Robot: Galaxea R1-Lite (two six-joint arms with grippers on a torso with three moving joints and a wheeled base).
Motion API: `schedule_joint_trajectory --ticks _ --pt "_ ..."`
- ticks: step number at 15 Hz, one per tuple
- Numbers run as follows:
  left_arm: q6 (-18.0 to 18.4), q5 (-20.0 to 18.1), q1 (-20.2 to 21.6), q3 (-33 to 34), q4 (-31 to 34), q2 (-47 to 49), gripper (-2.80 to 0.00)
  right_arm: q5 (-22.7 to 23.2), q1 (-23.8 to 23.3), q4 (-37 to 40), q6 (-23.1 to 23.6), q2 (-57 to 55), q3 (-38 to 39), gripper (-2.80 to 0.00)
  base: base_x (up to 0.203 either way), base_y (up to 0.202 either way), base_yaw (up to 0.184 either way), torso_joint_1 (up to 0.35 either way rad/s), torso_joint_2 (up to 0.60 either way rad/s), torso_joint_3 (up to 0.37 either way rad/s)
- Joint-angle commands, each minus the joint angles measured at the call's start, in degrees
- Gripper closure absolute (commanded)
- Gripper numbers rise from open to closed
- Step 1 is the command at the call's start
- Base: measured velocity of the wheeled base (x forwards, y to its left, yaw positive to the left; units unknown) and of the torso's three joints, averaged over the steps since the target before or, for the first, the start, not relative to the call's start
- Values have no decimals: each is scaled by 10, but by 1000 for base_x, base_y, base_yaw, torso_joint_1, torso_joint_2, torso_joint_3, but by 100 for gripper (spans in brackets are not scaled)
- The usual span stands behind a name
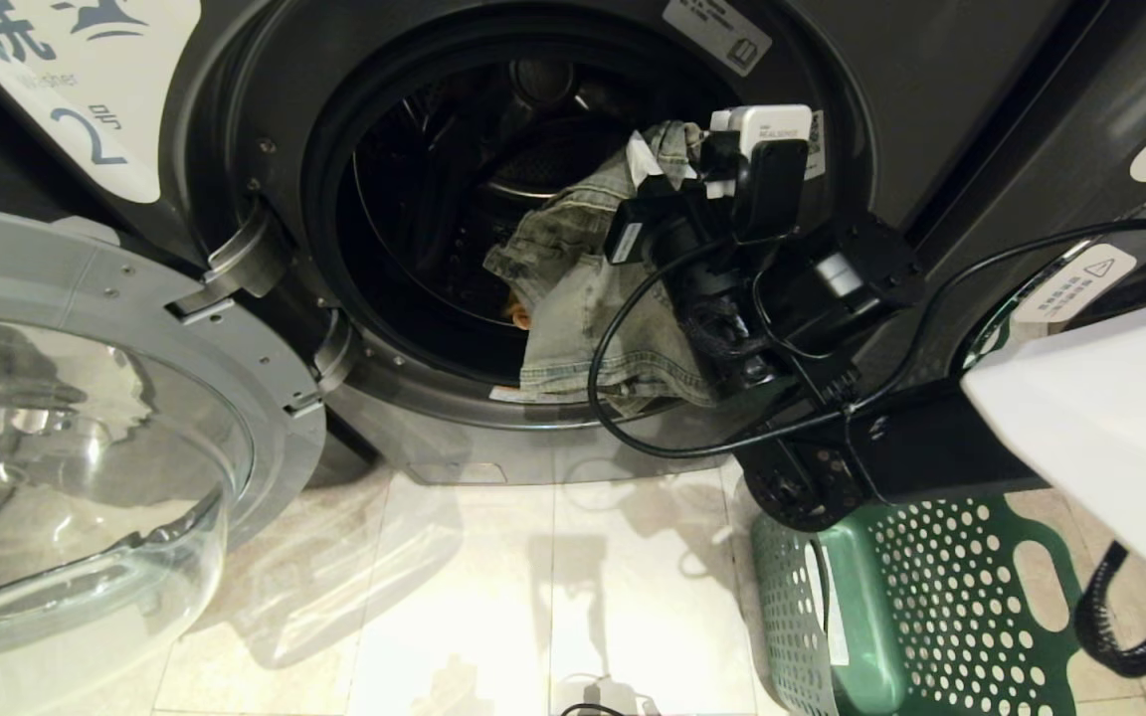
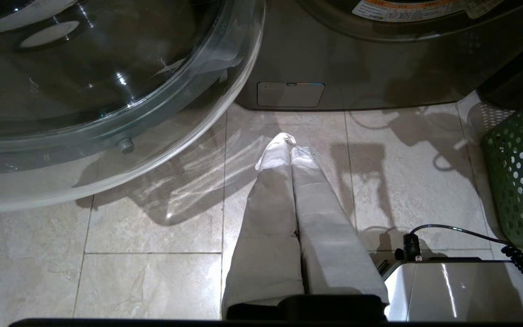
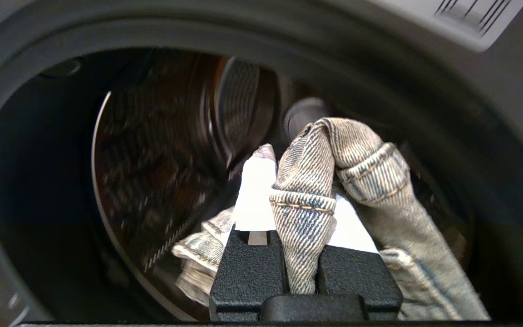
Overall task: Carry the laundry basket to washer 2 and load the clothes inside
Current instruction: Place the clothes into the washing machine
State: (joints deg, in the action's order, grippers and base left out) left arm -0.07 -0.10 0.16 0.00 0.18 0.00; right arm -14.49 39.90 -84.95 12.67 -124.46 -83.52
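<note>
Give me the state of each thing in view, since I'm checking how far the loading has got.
washer 2: facing the robot, drum mouth exposed.
washer door: swung wide open.
denim garment: pinched in the right tool, hanging over the drum's lip.
right tool: shut on the denim, at the drum mouth.
left tool: shut, empty, above the floor.
laundry basket: on the floor beside the washer.

"2" on washer 2 label (image 1: 86, 99)

We reach our right arm forward and up, our right gripper (image 3: 300, 190) clamped tight with both white fingers (image 3: 254, 200) pinching. Our left gripper (image 2: 291, 150) points down, fingers pressed together.
</note>
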Motion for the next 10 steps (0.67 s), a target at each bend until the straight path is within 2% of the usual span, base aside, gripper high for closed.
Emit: schedule_joint_trajectory --ticks 1,5,8,9,10 --pt "0 0 0 0 0 1 0 -1 5 -25 12 -62 -35 0 0 0 0 0 0 0" --pt "0 0 0 0 0 1 0 -2 11 -14 38 -125 -156 0 0 0 0 0 0 0" --pt "0 0 0 0 0 1 0 -20 5 101 37 -170 -270 0 0 0 0 0 0 0" --pt "0 0 0 0 0 1 0 -25 0 146 36 -184 -286 0 0 0 0 0 0 0" --pt "0 0 0 0 0 1 0 -29 -3 159 34 -196 -289 0 0 0 0 0 0 0"
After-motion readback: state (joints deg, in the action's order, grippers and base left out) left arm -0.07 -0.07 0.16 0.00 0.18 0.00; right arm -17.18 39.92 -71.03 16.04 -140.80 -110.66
